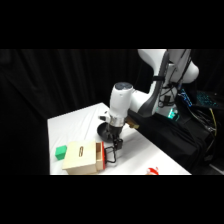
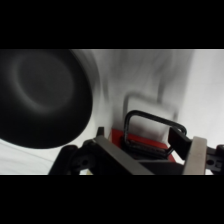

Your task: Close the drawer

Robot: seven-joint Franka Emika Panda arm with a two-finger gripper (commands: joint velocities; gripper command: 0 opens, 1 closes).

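The drawer's orange-red front [image 1: 100, 156] stands out a little from the right face of the pale wooden box [image 1: 80, 157]. Its black loop handle [image 1: 111, 155] sticks out toward my gripper [image 1: 115, 146], which comes down right at the handle. In the wrist view the red drawer front [image 2: 145, 146] and its handle [image 2: 150, 119] lie between my two fingers [image 2: 196, 154]. The gripper [image 2: 156, 155] is open, its fingers standing apart on either side of the handle.
A black bowl [image 1: 104, 131] stands just behind the gripper and fills the wrist view's upper left [image 2: 42, 97]. A small green block [image 1: 61, 153] lies left of the box. A red scrap [image 1: 152, 171] lies near the table's front right edge.
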